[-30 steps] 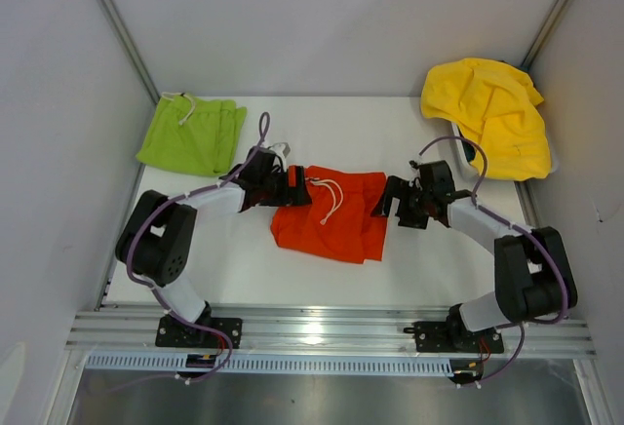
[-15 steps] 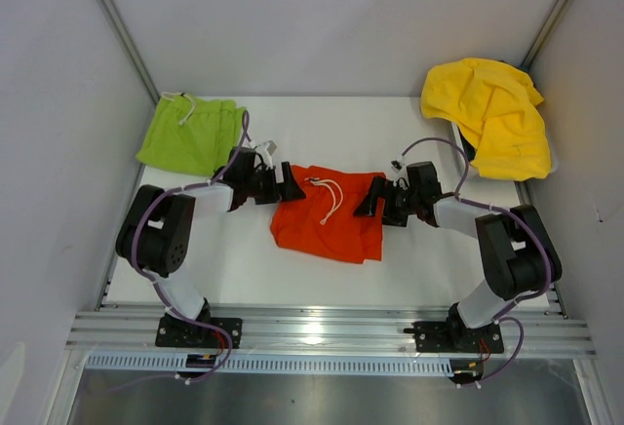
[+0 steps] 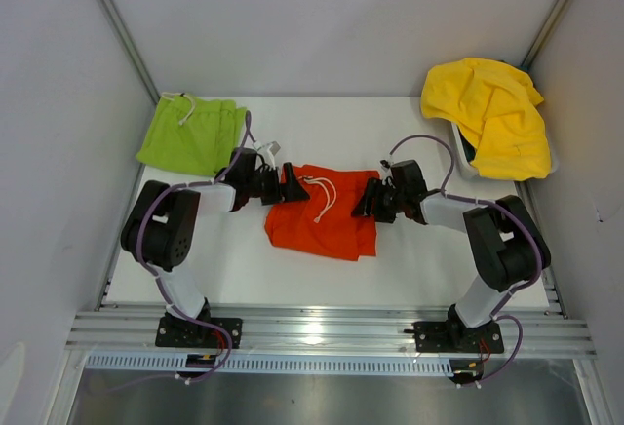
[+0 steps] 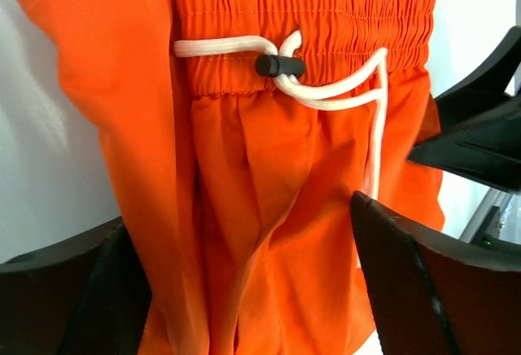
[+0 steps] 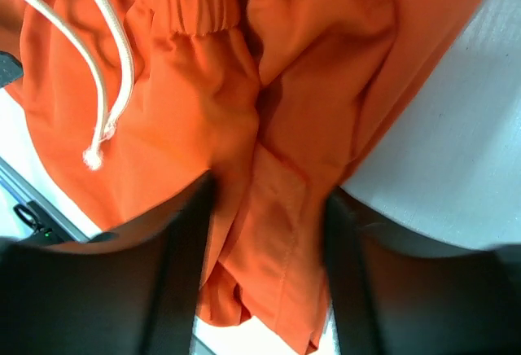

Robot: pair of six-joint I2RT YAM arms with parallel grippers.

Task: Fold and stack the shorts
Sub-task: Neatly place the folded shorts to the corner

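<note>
The orange-red shorts (image 3: 324,222) lie on the surface (image 3: 429,259), waistband (image 4: 342,13) running left to right between the hands: left hand (image 3: 290,183) at one end, right hand (image 3: 369,198) at the other, both equally near, fingers (image 4: 423,290) apart astride the cloth; the lime-green shorts (image 3: 192,135) sit far left

Yellow cloth (image 3: 487,113) heaped over a white bin (image 3: 554,165) far right, white table (image 3: 419,269), aluminium rail (image 3: 331,332) at near edge

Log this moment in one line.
left hand: open, straddling orange shorts | right hand: open, straddling opposite side | lime shorts: far left, unstacked
</note>
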